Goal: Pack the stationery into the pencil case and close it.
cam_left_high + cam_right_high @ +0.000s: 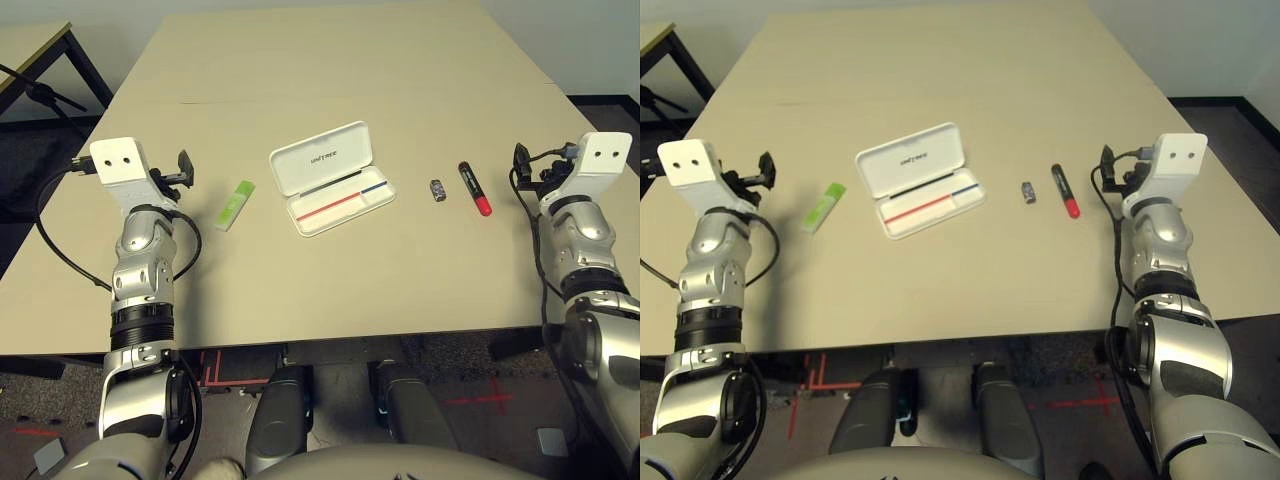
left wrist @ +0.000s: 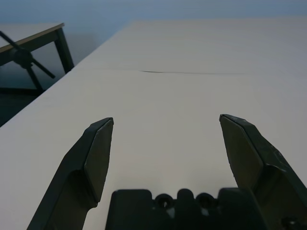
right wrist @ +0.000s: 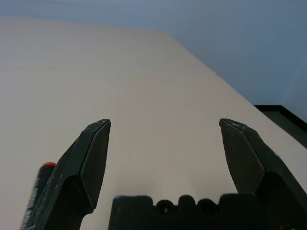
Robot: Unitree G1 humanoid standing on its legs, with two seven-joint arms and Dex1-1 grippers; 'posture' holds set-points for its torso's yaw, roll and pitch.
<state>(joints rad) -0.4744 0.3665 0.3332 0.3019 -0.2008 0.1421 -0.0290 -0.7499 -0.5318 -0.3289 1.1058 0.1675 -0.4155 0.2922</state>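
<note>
white pencil case (image 1: 332, 178) lies open; both grippers, left (image 2: 165, 143) and right (image 3: 163, 146), spread empty. approach the highlighter (image 1: 235, 204) squarely across its width.

Even, bright overhead light, soft short shadows on counter (image 1: 330, 290), no glare, wrist views dimmer, bluish, jaws slightly soft

Wide pale beige matte counter (image 1: 330, 60), faint seam line across far half. Second beige table with black metal legs (image 1: 40, 45) stands apart off far left corner. Dark grey carpet floor (image 1: 40, 170) around it, red tape crosses (image 1: 480, 400) on floor below near edge. Pale wall (image 3: 230, 28) behind, black skirting (image 3: 283, 117).
</note>
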